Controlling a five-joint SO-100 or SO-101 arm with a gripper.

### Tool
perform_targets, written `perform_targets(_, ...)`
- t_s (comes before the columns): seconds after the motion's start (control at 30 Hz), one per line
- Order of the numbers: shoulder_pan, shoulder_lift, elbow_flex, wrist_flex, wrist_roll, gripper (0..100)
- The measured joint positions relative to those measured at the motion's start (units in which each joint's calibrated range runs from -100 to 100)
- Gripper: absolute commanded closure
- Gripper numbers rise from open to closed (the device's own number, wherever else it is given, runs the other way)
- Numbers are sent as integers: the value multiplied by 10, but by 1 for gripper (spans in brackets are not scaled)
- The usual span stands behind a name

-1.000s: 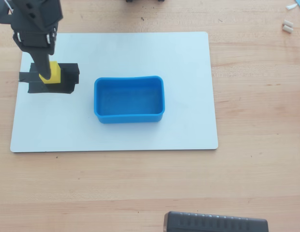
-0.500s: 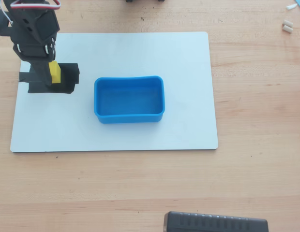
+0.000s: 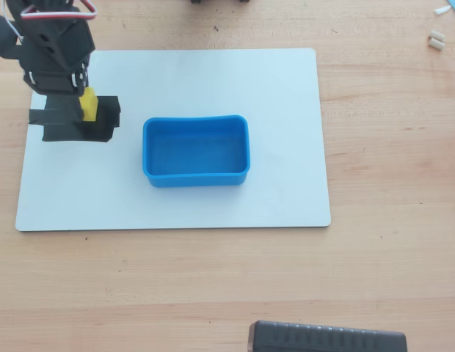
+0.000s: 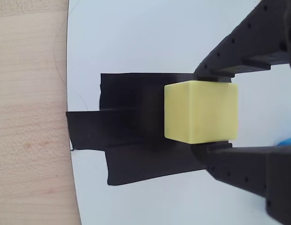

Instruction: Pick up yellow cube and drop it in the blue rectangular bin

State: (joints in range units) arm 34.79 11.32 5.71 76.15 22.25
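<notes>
A wooden bench [image 3: 213, 279] carries a white board [image 3: 286, 88]. Mid-board in the overhead view sits the empty blue rectangular bin [image 3: 197, 174]. At the board's far left, over black tape [image 3: 62, 130], the end effector [image 4: 202, 111] is clenched on the yellow cube [image 4: 201, 111]. Best lift clear of the bin's wall, travel right, release over its centre

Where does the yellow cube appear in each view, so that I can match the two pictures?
Overhead view: the yellow cube is at upper left, below the gripper, over the black tape patch.
Wrist view: the cube is right of centre, between the two black fingers.
Shared landmark: the black tape patch on the white board.
</notes>
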Motion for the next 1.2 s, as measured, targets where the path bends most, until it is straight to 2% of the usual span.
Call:
perform_targets(0.4,-112,0,-206,186,-96,95)
perform_targets(0.57,-165,0,-255,226,-128,95)
perform_targets(0.77,-243,0,-255,217,-170,95)
perform_targets(0.93,-307,-4,-193,160,-191,95)
perform_targets(1.2,-318,-28,-56,72,-194,95)
